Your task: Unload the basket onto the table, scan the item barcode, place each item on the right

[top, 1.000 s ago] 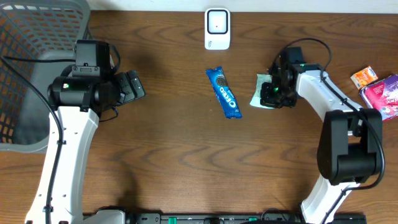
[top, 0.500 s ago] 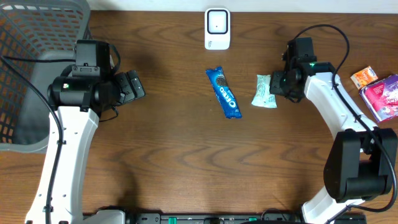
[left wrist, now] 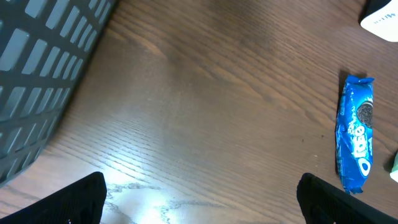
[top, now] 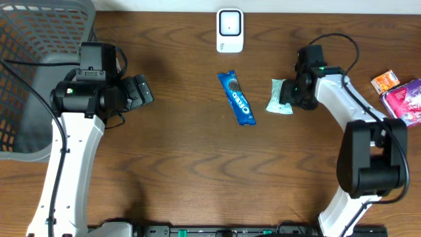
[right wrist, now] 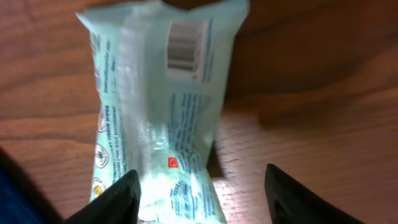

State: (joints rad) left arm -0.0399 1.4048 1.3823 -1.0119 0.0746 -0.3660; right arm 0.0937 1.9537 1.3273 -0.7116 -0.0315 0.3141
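Dark brown wood makes the worktop (top: 184, 171), and a grey basket (top: 33, 39) stands at its far left corner. At the far edge, in the middle, sits a white scanner (top: 229, 29). Nearer, a blue Oreo packet (top: 236, 97) lies flat. Just beside it to the right lies a pale green wipes packet (top: 277, 97), with its barcode (right wrist: 183, 48) facing up. The right pincer (top: 288, 99) hangs over one end of this packet with its jaws apart, one finger at each side, gripping nothing. The left pincer (top: 143, 92) is spread wide and empty, well apart from both packets. Colourful snack packs (top: 401, 99) lie at the right edge.
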